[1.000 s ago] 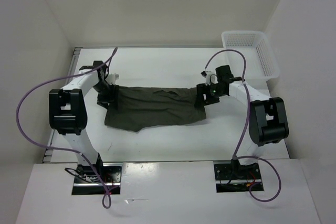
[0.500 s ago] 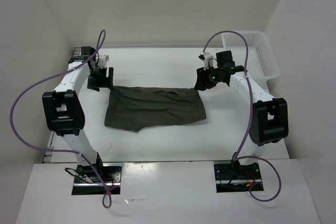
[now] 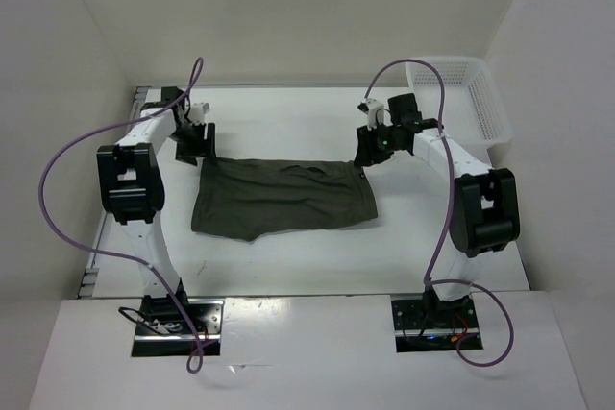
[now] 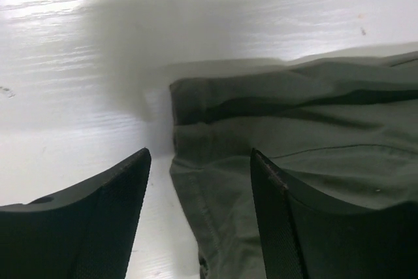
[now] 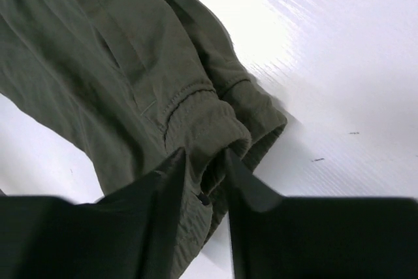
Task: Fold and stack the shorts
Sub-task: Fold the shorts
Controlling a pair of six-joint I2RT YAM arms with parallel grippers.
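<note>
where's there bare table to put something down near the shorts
Bare: the wide strip of table between shorts and back wall, and the near strip between shorts and arm bases. Crowded: the shorts' far corners, where left arm and right arm reach in; basket takes the far right corner.

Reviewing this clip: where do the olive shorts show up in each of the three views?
Top external: the shorts lie flat mid-table, between the two arms.
Left wrist: the shorts fill the right side and lower centre, with one corner pointing left.
Right wrist: the shorts cover the left side, with a gathered edge near centre.
Shared landmark: the white table borders the fabric in every view.
</note>
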